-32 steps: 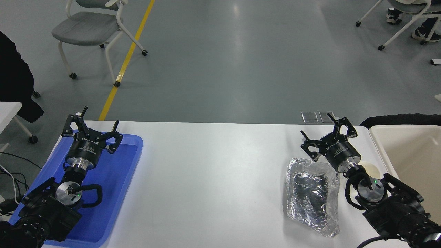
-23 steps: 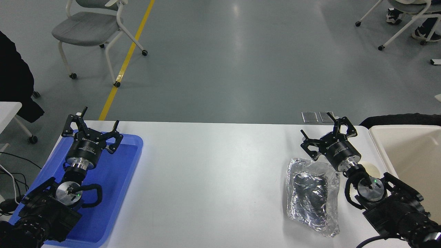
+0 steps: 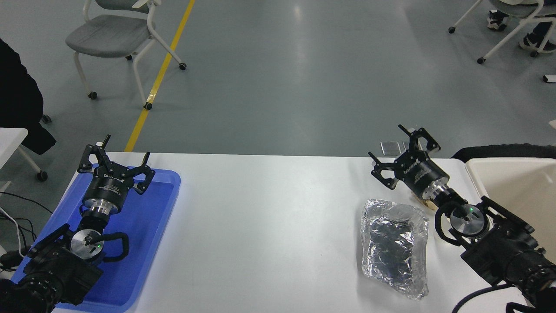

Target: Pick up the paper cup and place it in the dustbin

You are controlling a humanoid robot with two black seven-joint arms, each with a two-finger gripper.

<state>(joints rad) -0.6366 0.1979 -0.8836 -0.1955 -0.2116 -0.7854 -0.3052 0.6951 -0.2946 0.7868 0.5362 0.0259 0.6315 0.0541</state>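
My right gripper [image 3: 403,153] is open and empty, raised above the table's far right edge, just beyond the foil tray. The paper cup is mostly hidden behind my right wrist. Only a small cream-tan sliver [image 3: 420,199] shows under the wrist, and I cannot tell for sure that it is the cup. The dustbin [image 3: 477,171], a cream bin with a thick rim, stands at the right edge, right of my gripper. My left gripper [image 3: 115,160] is open and parked over the blue tray at the lower left.
A crinkled silver foil tray [image 3: 393,245] lies on the table left of my right arm. A flat blue tray [image 3: 147,217] sits at the left. Grey chairs [image 3: 113,37] stand on the floor beyond the table.
My right gripper has risen and moved towards the table's far edge and slightly left. The cup's rim that showed to the right of the wrist is now covered by the arm.
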